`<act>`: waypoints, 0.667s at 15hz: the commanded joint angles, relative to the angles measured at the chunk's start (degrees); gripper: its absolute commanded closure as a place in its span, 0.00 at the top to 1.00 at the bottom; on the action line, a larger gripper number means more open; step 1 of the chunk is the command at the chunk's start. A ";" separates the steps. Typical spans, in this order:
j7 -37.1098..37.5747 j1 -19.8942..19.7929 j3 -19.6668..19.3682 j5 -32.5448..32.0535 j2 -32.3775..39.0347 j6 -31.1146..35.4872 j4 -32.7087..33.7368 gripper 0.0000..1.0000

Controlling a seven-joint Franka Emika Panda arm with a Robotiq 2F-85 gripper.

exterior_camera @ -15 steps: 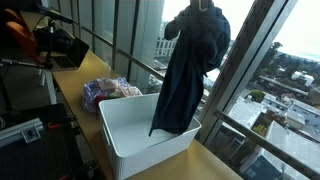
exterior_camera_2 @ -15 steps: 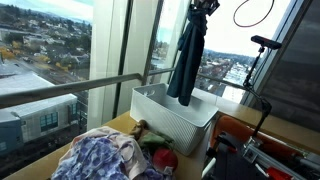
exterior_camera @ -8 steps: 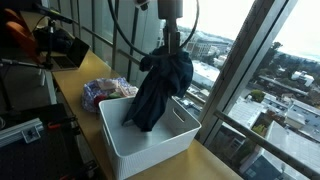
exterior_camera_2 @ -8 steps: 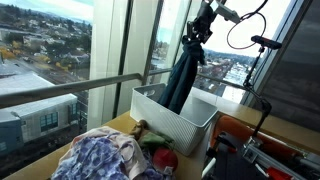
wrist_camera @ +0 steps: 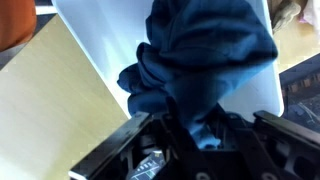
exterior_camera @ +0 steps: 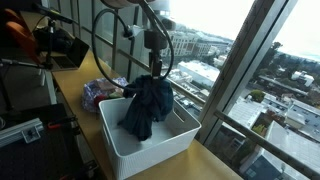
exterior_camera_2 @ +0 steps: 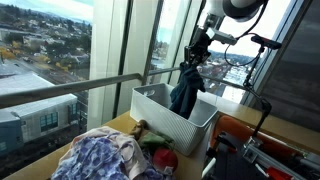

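I am letting go of a dark blue garment [exterior_camera: 148, 105] with the jaws opening on its bunched top. In the wrist view the cloth [wrist_camera: 210, 50] is right between them. The garment is hanging with its long axis close to vertical, gathered top pointing up at the jaws and loose end pointing down into the white plastic basket [exterior_camera: 150, 150]. In an exterior view its lower folds are slumping inside the basket and spreading a little toward the wall nearest that camera, while the upper part is standing above the rim. In an exterior view the garment [exterior_camera_2: 185, 95] is dipping behind the basket's ribbed wall [exterior_camera_2: 160, 118]. The cloth is touching the basket floor.

The basket is sitting on the wooden desk [exterior_camera: 215, 165], and the garment is the only thing showing in it. Beside the basket, outside it, a heap of purple patterned clothes [exterior_camera_2: 100, 158] is lying on the desk, with a green cloth [exterior_camera_2: 165, 158] between the heap and the basket.
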 commanded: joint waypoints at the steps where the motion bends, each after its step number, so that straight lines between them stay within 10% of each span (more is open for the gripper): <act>1: -0.10 0.72 0.67 2.17 -2.23 0.34 -1.11 0.68; 6: 1.00 4.03 4.25 2.61 -5.02 1.53 -2.85 1.00; 10: 4.60 8.37 9.31 2.61 -2.47 4.32 -3.08 1.00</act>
